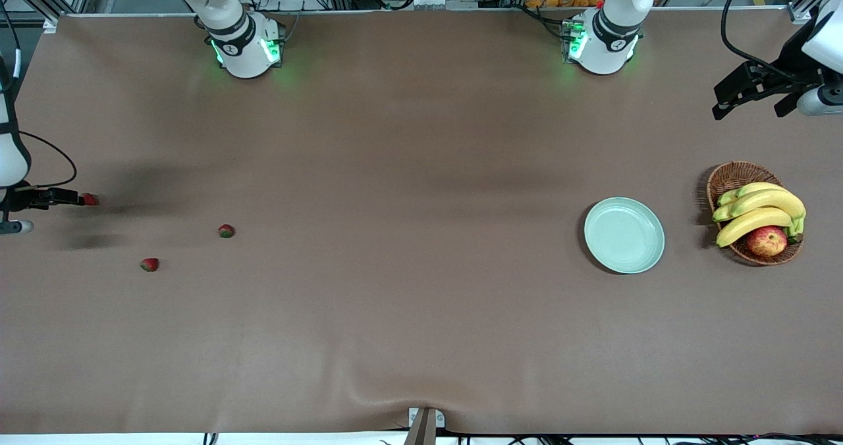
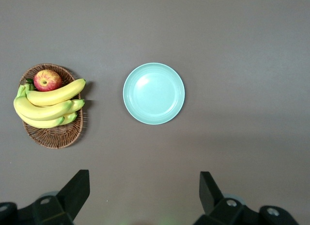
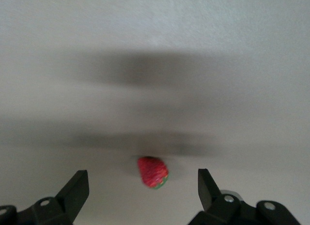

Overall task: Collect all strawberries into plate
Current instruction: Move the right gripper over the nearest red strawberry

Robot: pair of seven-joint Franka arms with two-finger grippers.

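Three strawberries lie at the right arm's end of the table: one (image 1: 90, 199) at my right gripper's tips, one (image 1: 226, 231) toward the middle, one (image 1: 149, 264) nearest the front camera. My right gripper (image 1: 78, 199) is open, low over the first strawberry (image 3: 153, 172), which lies on the cloth between the spread fingers (image 3: 77, 186), untouched. The pale mint-green plate (image 1: 624, 235) sits empty toward the left arm's end and shows in the left wrist view (image 2: 153, 93). My left gripper (image 1: 730, 100) is open and empty, held high over the table's corner; its own view shows the plate and the fruit basket below.
A brown wicker basket (image 1: 732, 176) with bananas (image 1: 757, 211) and a red-yellow apple (image 1: 766, 241) stands beside the plate at the left arm's end. It shows in the left wrist view (image 2: 53, 135). Brown cloth covers the table.
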